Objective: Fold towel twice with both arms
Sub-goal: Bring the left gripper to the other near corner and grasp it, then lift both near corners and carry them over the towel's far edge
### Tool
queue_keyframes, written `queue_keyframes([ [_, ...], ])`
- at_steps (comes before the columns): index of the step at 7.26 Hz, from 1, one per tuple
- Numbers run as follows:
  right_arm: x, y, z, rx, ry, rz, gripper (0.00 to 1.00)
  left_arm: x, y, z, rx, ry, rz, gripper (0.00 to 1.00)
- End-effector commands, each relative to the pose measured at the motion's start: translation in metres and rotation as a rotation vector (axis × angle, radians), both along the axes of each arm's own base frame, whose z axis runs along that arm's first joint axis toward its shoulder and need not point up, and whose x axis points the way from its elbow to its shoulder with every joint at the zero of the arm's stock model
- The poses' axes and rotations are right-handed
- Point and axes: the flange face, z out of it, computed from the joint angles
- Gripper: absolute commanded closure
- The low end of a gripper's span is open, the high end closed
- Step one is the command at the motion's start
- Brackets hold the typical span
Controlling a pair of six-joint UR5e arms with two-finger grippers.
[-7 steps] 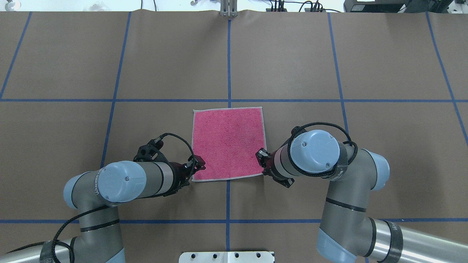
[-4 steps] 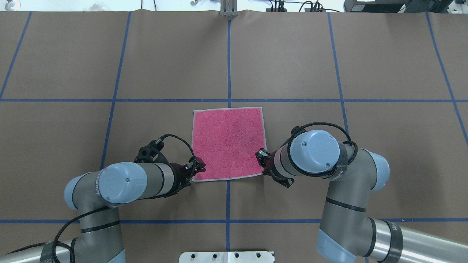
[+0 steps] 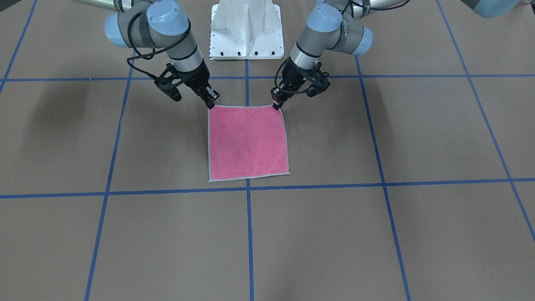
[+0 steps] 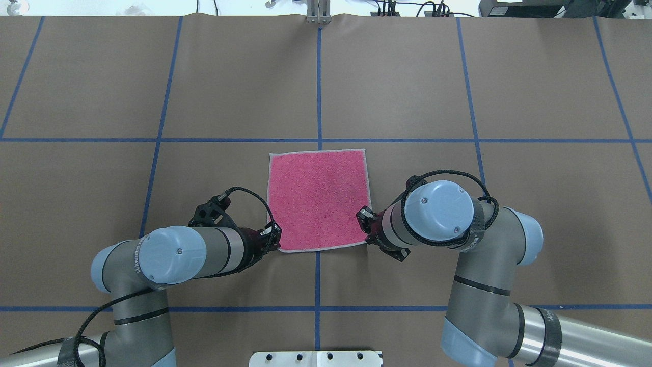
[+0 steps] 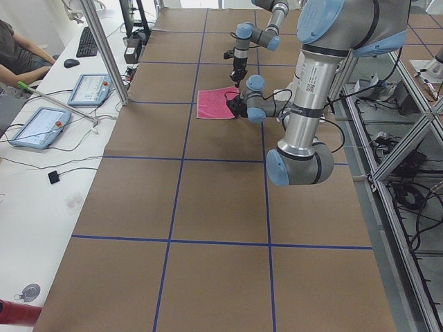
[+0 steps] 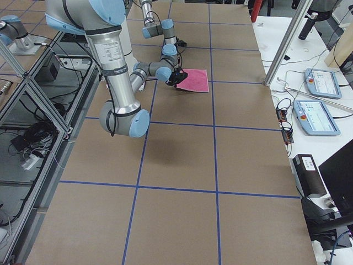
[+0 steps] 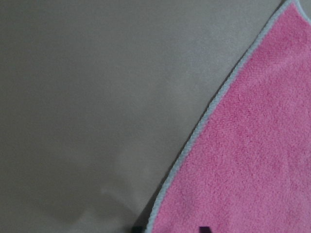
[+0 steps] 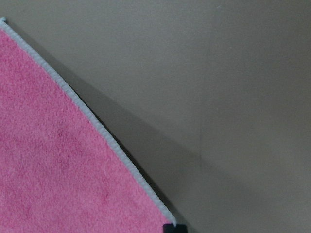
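The small square terry towel [image 4: 318, 199], one only, lies flat and unfolded near the middle of the bench [image 4: 229, 92], pink looped face up, with a light grey stitched edging on all four sides. The bench is covered in smooth brown paper, divided by blue tape lines into a grid.

Two silver-grey tubular arms with light blue joint caps and black cables reach in from the robot side. The left arm [image 4: 173, 255] is bent at the elbow, its forearm angled low toward the towel's near left corner. The right arm [image 4: 440, 206] descends steeply to the near right corner.

There are two black two-finger pincers. The left pincer [image 3: 276, 105] sits at its corner; in the left wrist view its two fingertips [image 7: 138, 228] appear spread, the edging between them. The right pincer [image 3: 212, 103] sits at its corner; a fingertip [image 8: 172, 227] shows, touching the edging, and the pincer is shut on the corner.
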Motion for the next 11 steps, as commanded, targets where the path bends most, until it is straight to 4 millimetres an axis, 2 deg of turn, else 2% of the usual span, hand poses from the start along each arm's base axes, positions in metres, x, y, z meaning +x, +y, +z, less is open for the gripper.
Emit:
queue_keyframes([
  [1,0.0,-0.001,0.001,-0.001,0.002,0.001,1.0,-0.001,0.0,0.001,-0.001,-0.002,0.0,1.0],
  [4,0.002,-0.002,-0.002,0.002,-0.003,0.002,1.0,-0.007,0.002,-0.013,0.005,0.025,0.001,1.0],
  [5,0.015,-0.01,-0.008,-0.019,-0.029,-0.01,1.0,-0.017,0.005,-0.029,0.005,0.03,0.002,1.0],
  [6,0.029,-0.024,-0.013,-0.049,-0.051,-0.017,1.0,-0.026,0.004,-0.051,0.005,0.033,-0.003,1.0],
  [7,0.04,-0.04,-0.016,-0.052,-0.061,0.001,1.0,-0.03,-0.011,-0.065,0.005,0.031,-0.03,1.0],
  [8,0.049,-0.055,-0.018,-0.052,-0.064,0.029,1.0,-0.04,-0.029,-0.065,0.004,0.022,-0.062,1.0],
  [9,0.047,-0.065,-0.017,-0.058,-0.058,0.044,1.0,-0.046,-0.045,-0.071,0.006,0.026,-0.088,1.0],
  [11,0.031,-0.111,-0.029,-0.065,-0.046,0.088,1.0,-0.043,-0.061,-0.064,0.003,0.003,-0.108,1.0],
])
